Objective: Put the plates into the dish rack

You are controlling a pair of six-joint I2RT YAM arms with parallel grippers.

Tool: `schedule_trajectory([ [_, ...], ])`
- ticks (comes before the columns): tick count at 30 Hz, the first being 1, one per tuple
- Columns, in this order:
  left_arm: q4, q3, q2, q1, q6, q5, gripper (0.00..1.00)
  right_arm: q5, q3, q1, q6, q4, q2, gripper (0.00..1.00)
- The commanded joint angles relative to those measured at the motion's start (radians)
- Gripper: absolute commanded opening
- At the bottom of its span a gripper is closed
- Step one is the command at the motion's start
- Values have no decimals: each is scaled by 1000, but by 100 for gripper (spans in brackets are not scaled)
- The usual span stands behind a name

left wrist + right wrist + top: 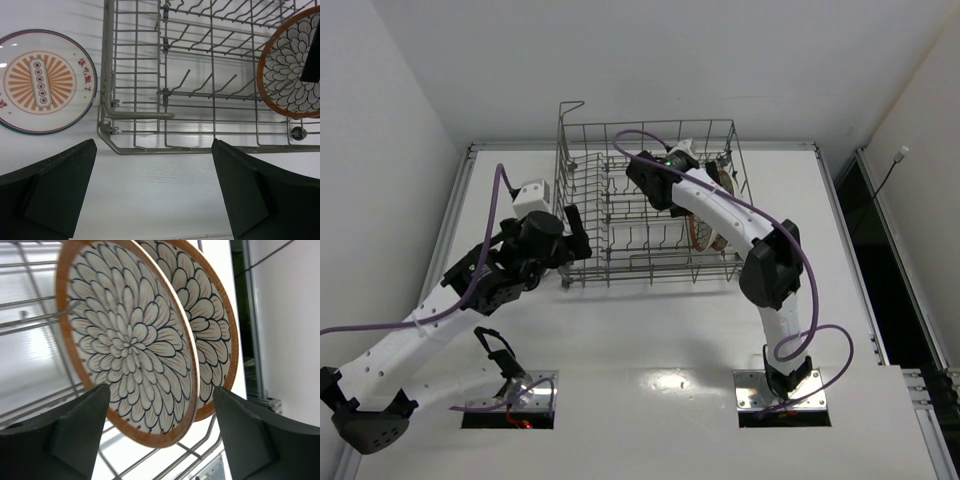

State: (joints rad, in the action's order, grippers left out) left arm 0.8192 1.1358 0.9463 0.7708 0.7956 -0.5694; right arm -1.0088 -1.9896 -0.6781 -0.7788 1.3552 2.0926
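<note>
Seen from above, the rack [650, 205] stands on the white table [650, 340], and the right arm [720, 215] reaches into its right half. Beside that arm only slivers of two petal plates show, close together in the rack's right half. The left arm [430, 325] ends at the rack's near left corner. From here I cannot tell how either set of fingers stands, and the arm covers the table left of the rack. The left wrist view fills that gap: the sunburst plate [42, 82] lies flat on the table just outside the rack's left wall, not touching the wire. The left gripper [153, 145] has its jaws wide apart with nothing between them, hovering over bare table in front of the rack's near rail. One petal plate stands on edge inside at the rack's right. The right wrist view shows what the others only hint at: both petal plates stand upright, one close behind the other, leaning slightly among the rack's wires. The right gripper [160, 395] is spread open in front of them, a finger on each side of the nearer plate's lower rim and clamped on nothing.
</note>
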Motion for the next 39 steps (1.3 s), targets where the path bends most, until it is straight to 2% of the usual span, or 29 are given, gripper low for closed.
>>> schedule_trajectory([
  [1,0,39,-41,12,-44,-75,100,41,-87,-8,-4,53,-95,82],
  [4,18,61,-50,12,-59,-127,100,100,-118,-17,-4,53,-179,86],
  [7,58,96,-50,12,-43,-220,100,249,-98,-17,22,-25,-265,87],
  [10,151,175,-17,12,48,-323,100,511,33,-17,61,-166,-408,87],
  [13,279,304,35,12,204,-406,100,689,205,-17,61,-284,-525,87],
  [14,308,336,35,12,285,-421,100,723,227,-17,70,-303,-545,89],
  [16,351,392,35,12,355,-448,100,801,253,-17,85,-326,-584,92],
  [20,351,365,13,12,554,-471,100,903,264,-26,153,-335,-597,93],
  [24,442,320,34,12,793,-459,100,1016,294,-26,193,-335,-631,94],
  [26,417,353,72,12,775,-446,100,1049,331,-26,193,-381,-669,94],
  [28,400,425,176,12,664,-446,100,1092,403,-14,193,-416,-747,94],
  [29,449,524,225,12,663,-464,100,1092,429,-14,193,-447,-773,95],
  [32,485,645,324,-37,608,-501,100,1115,492,-14,213,-456,-844,97],
  [35,421,665,324,-38,593,-572,100,1139,525,-5,213,-439,-894,97],
  [39,357,677,351,-38,486,-549,100,1148,598,-5,202,-459,-953,97],
])
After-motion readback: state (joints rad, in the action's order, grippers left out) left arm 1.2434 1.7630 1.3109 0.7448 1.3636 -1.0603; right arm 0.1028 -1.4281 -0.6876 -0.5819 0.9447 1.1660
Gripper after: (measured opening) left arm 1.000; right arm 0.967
